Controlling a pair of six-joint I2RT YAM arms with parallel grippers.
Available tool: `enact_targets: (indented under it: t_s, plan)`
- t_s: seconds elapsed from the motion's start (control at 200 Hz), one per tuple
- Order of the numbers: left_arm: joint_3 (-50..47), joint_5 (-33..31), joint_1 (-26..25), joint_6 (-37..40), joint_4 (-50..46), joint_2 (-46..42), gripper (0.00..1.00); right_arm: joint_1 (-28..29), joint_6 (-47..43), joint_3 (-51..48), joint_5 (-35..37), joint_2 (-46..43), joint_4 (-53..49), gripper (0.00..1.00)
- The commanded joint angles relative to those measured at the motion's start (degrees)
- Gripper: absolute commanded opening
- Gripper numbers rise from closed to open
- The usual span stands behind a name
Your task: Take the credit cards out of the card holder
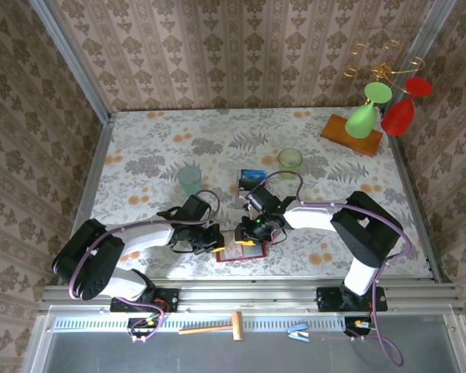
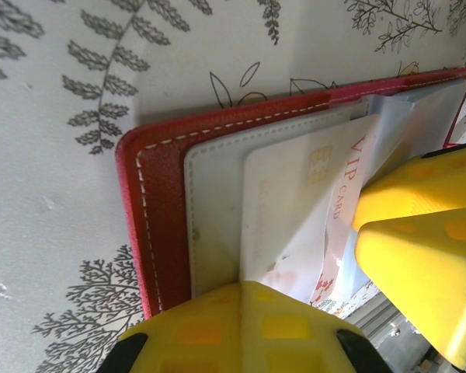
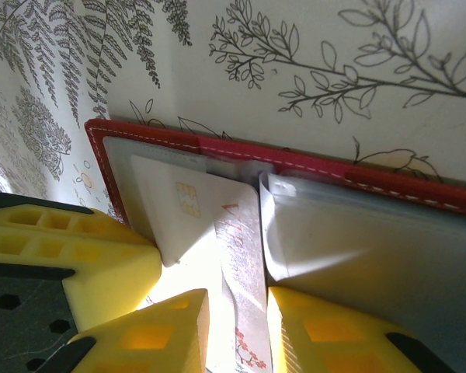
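The red card holder lies open near the table's front edge, its grey clear sleeves up. A pale pinkish-white credit card with a gold chip sticks partly out of a sleeve. My left gripper is shut, and a sleeve edge of the holder runs into the seam between its fingers. My right gripper has the card's free end between its fingers. What looks like a dark blue card lies farther back.
A teal cup and a green cup stand behind the holder. A wooden stand with green and red glasses is at the back right. The table's metal front rail runs just below the holder.
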Motion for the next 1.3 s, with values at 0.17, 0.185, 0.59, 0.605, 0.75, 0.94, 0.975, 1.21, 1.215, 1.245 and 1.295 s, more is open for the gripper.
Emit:
enact_targets:
  t_s: [0.17, 0.185, 0.59, 0.605, 0.75, 0.94, 0.975, 1.21, 1.215, 1.245, 1.295]
  plan:
    - [-0.86, -1.18, -0.06, 1.42, -1.95, 1.82, 0.05, 0.04, -1.65, 1.39, -0.93, 1.86, -3.09, 0.29]
    - [-0.86, -1.17, -0.06, 1.35, -1.99, 1.82, 0.05, 0.04, -1.65, 1.39, -1.02, 1.86, -3.03, 0.29]
    - [-1.12, -1.03, -0.1, 1.42, -2.05, 1.48, 0.05, -0.07, 0.9, -0.7, -2.95, -0.27, 2.0, 0.22]
    - [-1.05, -1.02, -0.12, 1.48, -2.05, 1.5, 0.05, -0.11, 0.88, -0.71, -2.9, -0.28, 1.97, 0.21]
    - [-0.84, -1.01, -0.06, 1.69, -2.43, 1.51, 0.05, -0.23, 0.76, -0.98, -2.14, -0.8, 1.96, 0.15]
    - [-0.87, -1.1, -0.06, 1.61, -2.7, 1.42, 0.05, -0.69, -0.59, -1.57, -0.48, -1.25, 0.0, 0.12]
    - [-0.82, -1.08, -0.08, 1.59, -2.74, 1.35, 0.05, -0.98, -0.81, -1.89, -0.27, -1.41, -0.18, 0.12]
    - [-0.47, -1.1, -0.07, 1.68, -3.13, 1.41, 0.06, -2.4, -2.08, -3.65, 0.71, -2.99, -1.41, 0.11]
    - [-0.44, -1.09, -0.1, 1.68, -3.13, 1.44, 0.06, -2.45, -2.09, -3.67, 0.76, -3.03, -1.44, 0.11]
    - [-0.42, -1.16, -0.08, 1.68, -3.15, 1.42, 0.06, -2.61, -2.22, -3.84, 0.8, -3.25, -1.53, 0.11]
    - [-0.34, -1.08, -0.1, 1.68, -3.23, 1.53, 0.06, -2.89, -2.52, -4.18, 0.89, -3.65, -1.7, 0.11]
